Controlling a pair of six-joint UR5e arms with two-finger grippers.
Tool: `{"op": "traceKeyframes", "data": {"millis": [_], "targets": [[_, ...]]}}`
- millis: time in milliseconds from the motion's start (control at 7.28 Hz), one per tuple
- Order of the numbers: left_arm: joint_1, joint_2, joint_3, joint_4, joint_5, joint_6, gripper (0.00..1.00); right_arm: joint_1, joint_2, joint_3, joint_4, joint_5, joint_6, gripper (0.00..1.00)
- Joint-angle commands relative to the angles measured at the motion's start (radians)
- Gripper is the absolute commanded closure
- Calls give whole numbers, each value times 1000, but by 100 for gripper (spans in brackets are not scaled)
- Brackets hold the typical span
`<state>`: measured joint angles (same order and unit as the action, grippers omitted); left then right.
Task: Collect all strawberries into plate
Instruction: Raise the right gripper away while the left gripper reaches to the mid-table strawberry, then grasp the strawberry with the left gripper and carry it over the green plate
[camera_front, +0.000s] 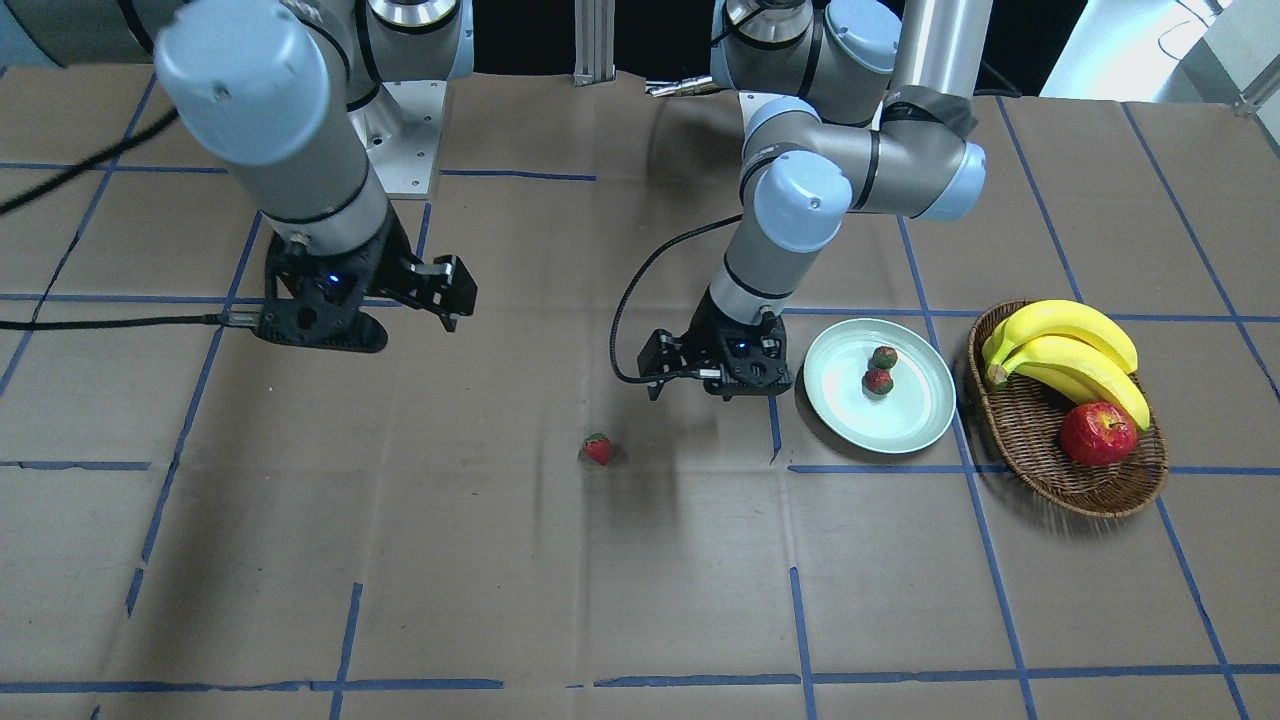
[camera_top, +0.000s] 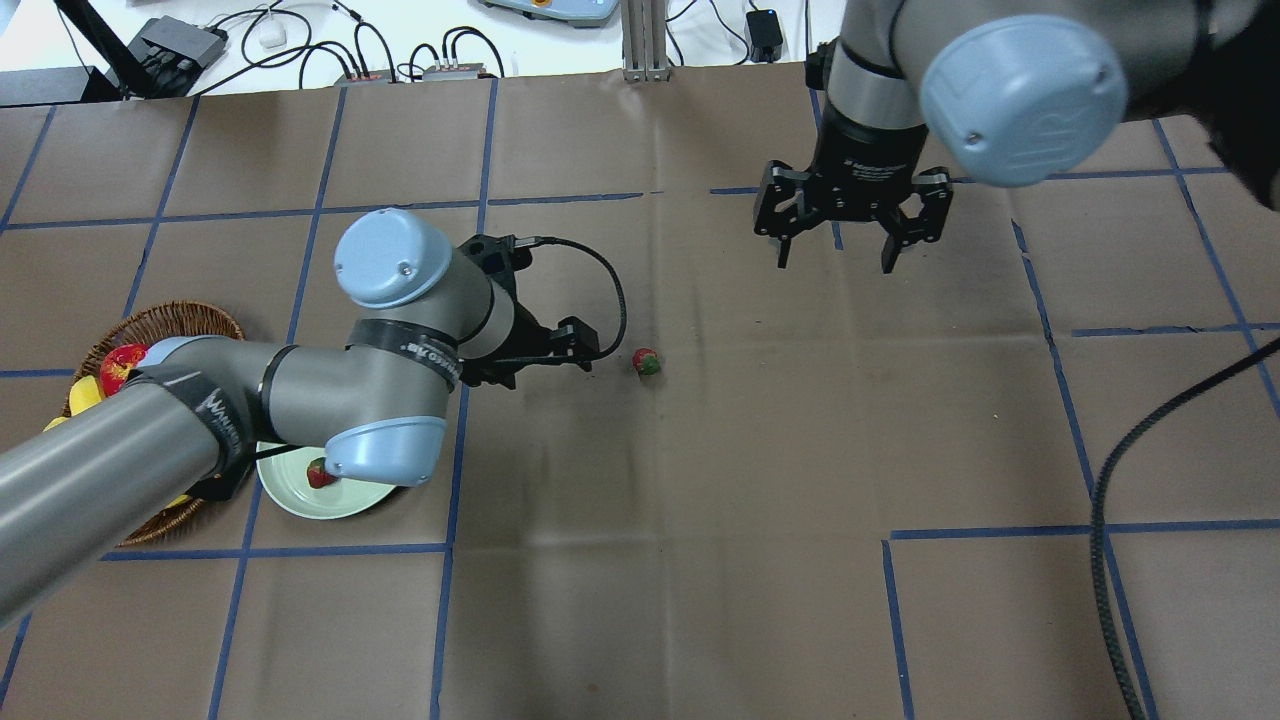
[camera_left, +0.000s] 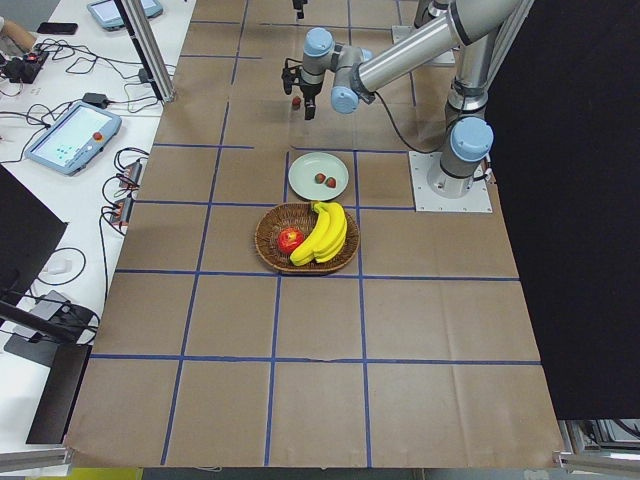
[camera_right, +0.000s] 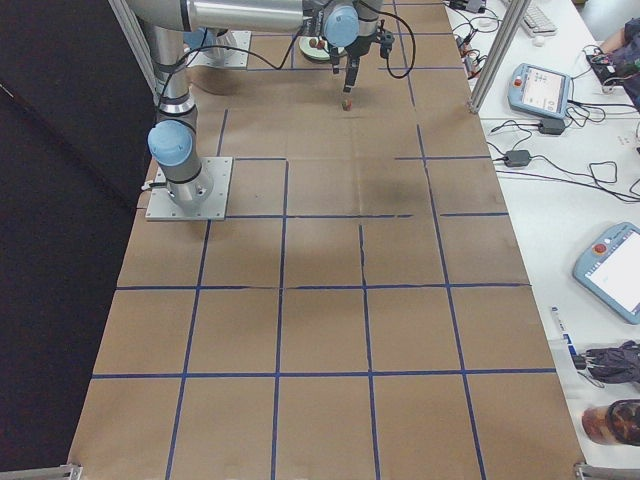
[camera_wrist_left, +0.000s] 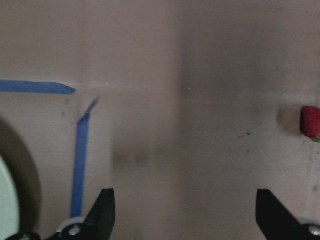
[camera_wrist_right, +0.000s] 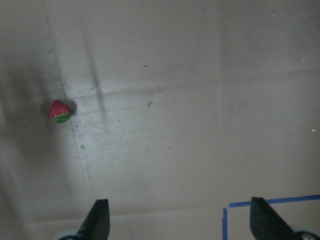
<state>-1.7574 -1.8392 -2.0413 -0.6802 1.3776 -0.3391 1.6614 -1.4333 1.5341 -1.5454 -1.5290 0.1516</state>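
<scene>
The pale green plate (camera_front: 905, 425) lies on the table and holds two strawberries (camera_front: 883, 357) (camera_front: 878, 381). A third strawberry (camera_front: 598, 449) lies alone on the brown paper, also in the overhead view (camera_top: 647, 361). My left gripper (camera_front: 712, 392) is open and empty, low over the table between the plate and the loose strawberry. In the left wrist view the strawberry (camera_wrist_left: 310, 121) is at the right edge and the plate's rim (camera_wrist_left: 7, 200) at the left edge. My right gripper (camera_top: 835, 265) is open and empty, raised, farther from the strawberry (camera_wrist_right: 60, 111).
A brown wicker basket (camera_front: 1040, 470) stands beside the plate, on the side away from my left gripper. It holds bananas (camera_front: 1070, 350) and a big red apple (camera_front: 1098, 433). Blue tape lines cross the paper-covered table.
</scene>
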Motion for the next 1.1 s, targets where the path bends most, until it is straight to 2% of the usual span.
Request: {"op": "traceKeyframes", "data": {"millis": [0,137,549,687,824,962], "targets": [[-126,-170,140,8,9,-154,1,-119,-131,38,74,-5,-191,0],[-145,-220,188,8,64,-161,1,-120,-172,52,74,-3,-181,0],[-146,-244,205,5,75,-156,3,-118,-228,90,70,-17,-146,0],[-146,-244,205,2,75,-156,25,-118,-234,115,67,-48,-106,0],[-146,-244,205,-2,72,-156,66,-118,-239,139,55,-46,-95,0],[-146,-244,207,-1,72,-158,97,-117,-243,138,51,-46,-92,0]]}}
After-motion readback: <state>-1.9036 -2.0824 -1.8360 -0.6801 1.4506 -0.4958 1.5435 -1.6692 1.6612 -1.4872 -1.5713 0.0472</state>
